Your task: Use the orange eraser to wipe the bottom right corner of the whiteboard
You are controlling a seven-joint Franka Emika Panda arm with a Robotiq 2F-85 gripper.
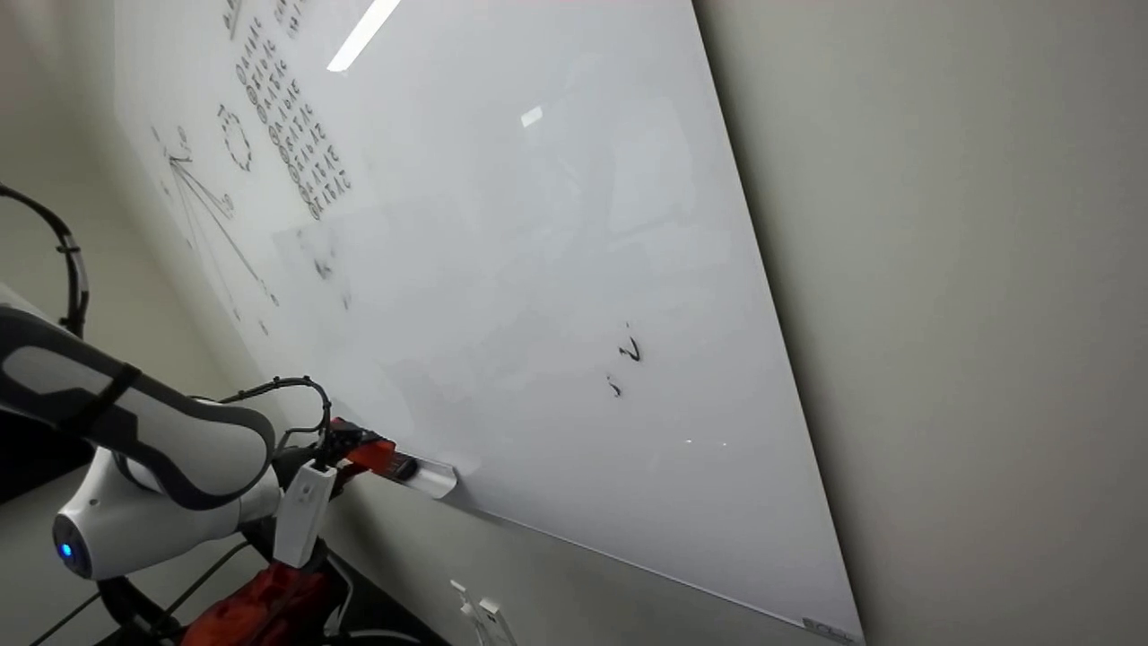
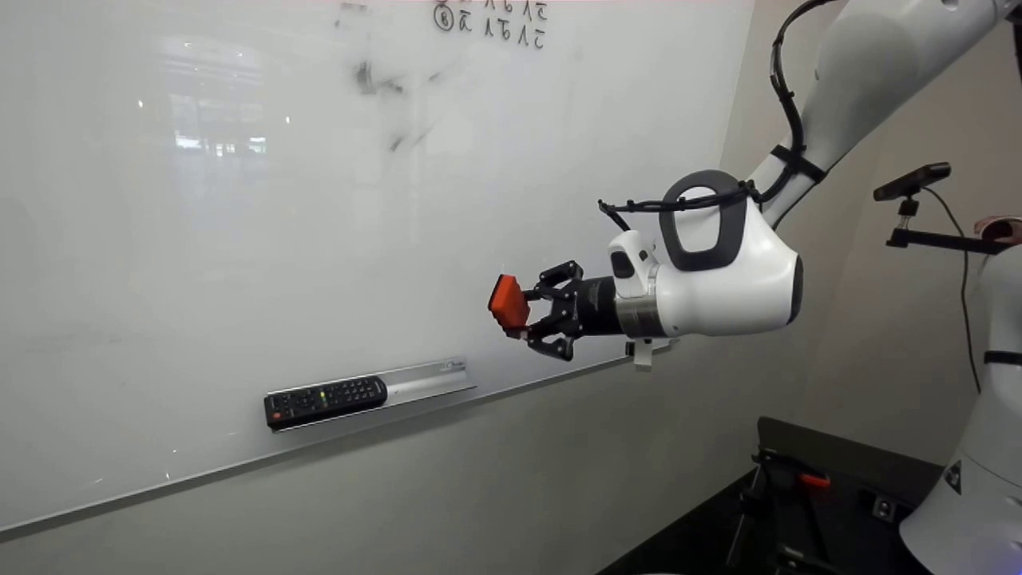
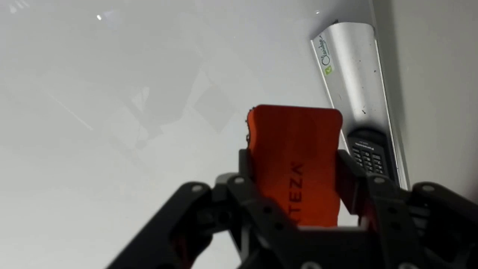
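Wrist view showed your gripper (image 3: 293, 164) holding the orange eraser (image 3: 295, 138) by two sides, in front of the whiteboard (image 3: 112, 186) and near the metal tray (image 3: 353, 67), likely so its rubbing side was free to wipe.

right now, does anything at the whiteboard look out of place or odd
Yes, mildly: a remote control lies in the silver tray at the lower edge of the whiteboard, where board supplies would be more usual. Dark smudges higher up look like poorly erased writing. I see nothing spilled or damaged.
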